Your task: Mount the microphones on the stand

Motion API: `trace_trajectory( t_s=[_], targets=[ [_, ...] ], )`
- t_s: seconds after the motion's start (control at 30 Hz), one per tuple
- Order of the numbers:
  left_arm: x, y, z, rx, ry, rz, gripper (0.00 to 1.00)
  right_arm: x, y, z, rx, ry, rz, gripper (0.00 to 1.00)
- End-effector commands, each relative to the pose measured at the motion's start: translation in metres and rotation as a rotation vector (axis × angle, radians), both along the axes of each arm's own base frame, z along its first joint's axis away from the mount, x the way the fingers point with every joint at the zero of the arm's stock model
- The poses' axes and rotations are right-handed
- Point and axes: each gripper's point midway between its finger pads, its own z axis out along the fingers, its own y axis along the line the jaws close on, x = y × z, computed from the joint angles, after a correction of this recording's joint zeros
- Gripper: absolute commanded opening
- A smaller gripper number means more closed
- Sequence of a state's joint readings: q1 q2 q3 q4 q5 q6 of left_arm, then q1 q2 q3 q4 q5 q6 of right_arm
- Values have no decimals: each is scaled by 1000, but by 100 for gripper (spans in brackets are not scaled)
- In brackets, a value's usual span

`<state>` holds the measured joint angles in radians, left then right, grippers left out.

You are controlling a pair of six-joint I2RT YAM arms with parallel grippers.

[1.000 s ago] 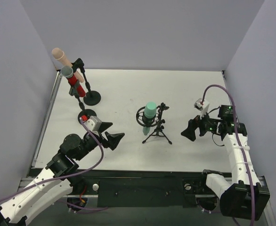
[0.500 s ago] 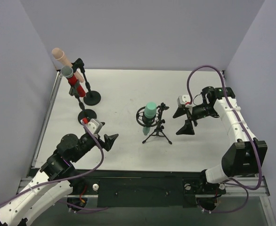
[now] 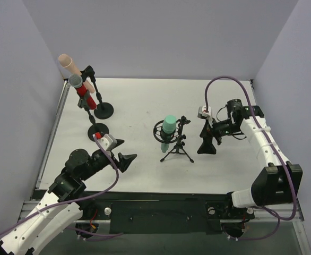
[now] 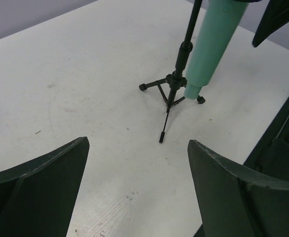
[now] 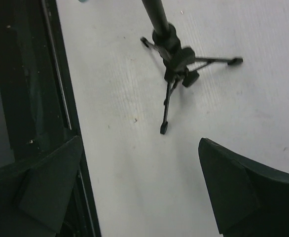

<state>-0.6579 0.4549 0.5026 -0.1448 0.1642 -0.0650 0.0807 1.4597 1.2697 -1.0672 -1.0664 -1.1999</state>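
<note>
The left end effector [image 3: 124, 151] and right end effector [image 3: 209, 141] were spread empty beside the teal microphone [image 3: 169, 127] in its tripod stand [image 3: 178, 152] mid-frame, while the pink microphone [image 3: 69, 63] and red microphone [image 3: 84, 94] stood clipped at upper left.

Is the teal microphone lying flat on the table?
No, the teal microphone is mounted on the tripod stand, its lower end hanging in the air.

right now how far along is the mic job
Done, it seems: pink microphone and red microphone sit on the far-left stands, teal microphone in the tripod stand. In hand: nothing; left claw and right claw are open, empty. Left: apparently nothing.
</note>
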Motion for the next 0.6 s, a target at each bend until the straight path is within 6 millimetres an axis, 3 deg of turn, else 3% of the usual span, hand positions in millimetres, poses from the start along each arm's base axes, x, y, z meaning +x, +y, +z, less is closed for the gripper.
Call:
trace_trajectory(
  t_s=[0.0, 0.03, 0.07, 0.1, 0.23, 0.33, 0.43, 0.57],
  targets=[
    [-17, -20, 27, -123, -40, -137, 92, 34, -13, -4, -41, 2, -425, 100],
    [-18, -20, 25, -126, -31, -138, 91, 27, -12, -7, -8, 12, -433, 100],
    [-17, -20, 35, -154, -66, -139, 91, 31, -3, 2, 66, -30, -413, 100],
    [-17, -20, 34, -154, -66, -136, 91, 22, 3, -6, 87, -43, -387, 100],
    [-12, -16, 29, -122, -68, -103, 91, 27, 26, -5, 123, -210, -278, 100],
    [-10, -13, 19, -87, -43, -89, 91, 49, 39, 12, 173, -244, -302, 99],
    [-8, -9, 15, -71, -40, -64, 91, 73, 53, 43, 296, -295, -349, 96],
    [-7, -6, 16, -76, -49, -48, 92, 71, 71, 56, 404, -269, -330, 89]
  ],
)
